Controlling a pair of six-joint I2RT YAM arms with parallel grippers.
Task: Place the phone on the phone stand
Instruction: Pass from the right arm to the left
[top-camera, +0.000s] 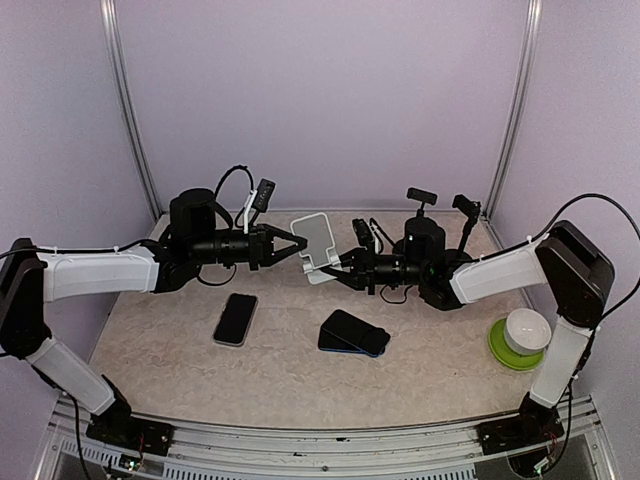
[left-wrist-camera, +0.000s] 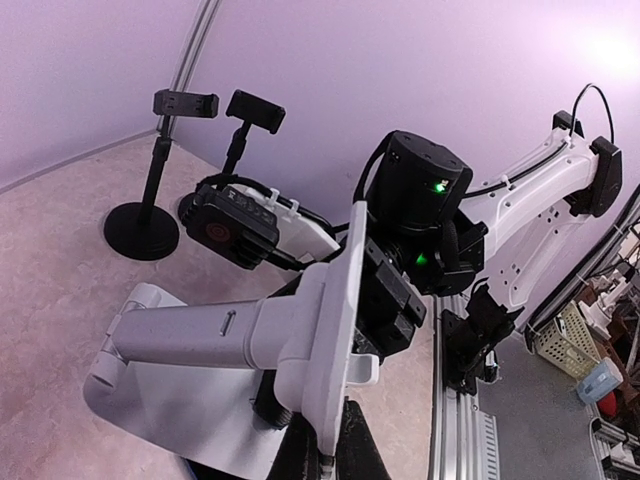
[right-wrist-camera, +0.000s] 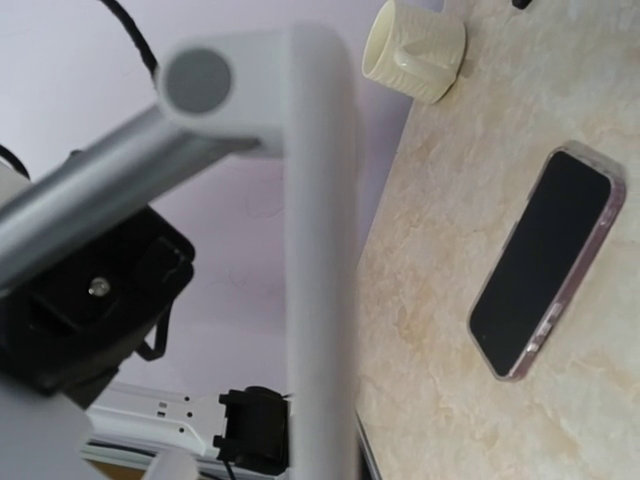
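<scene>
The white phone stand (top-camera: 316, 243) hangs above the middle of the table between both arms. My left gripper (top-camera: 300, 244) is shut on the edge of the stand's back plate (left-wrist-camera: 335, 330), with its black fingers (left-wrist-camera: 300, 452) on either side of it. My right gripper (top-camera: 335, 265) is shut on the stand's lower part from the other side. In the right wrist view its fingers are hidden behind the stand's plate (right-wrist-camera: 320, 260). A phone (top-camera: 236, 318) in a clear case lies flat, screen up, on the table to the front left; it also shows as a dark phone (right-wrist-camera: 545, 265).
A second dark phone (top-camera: 354, 333) with a blue edge lies at front centre. A white bowl on a green plate (top-camera: 520, 340) sits at the right. Two black clamp stands (top-camera: 421, 200) (left-wrist-camera: 150, 170) are at the back. A cream ribbed cup (right-wrist-camera: 413, 48) stands beyond the phone.
</scene>
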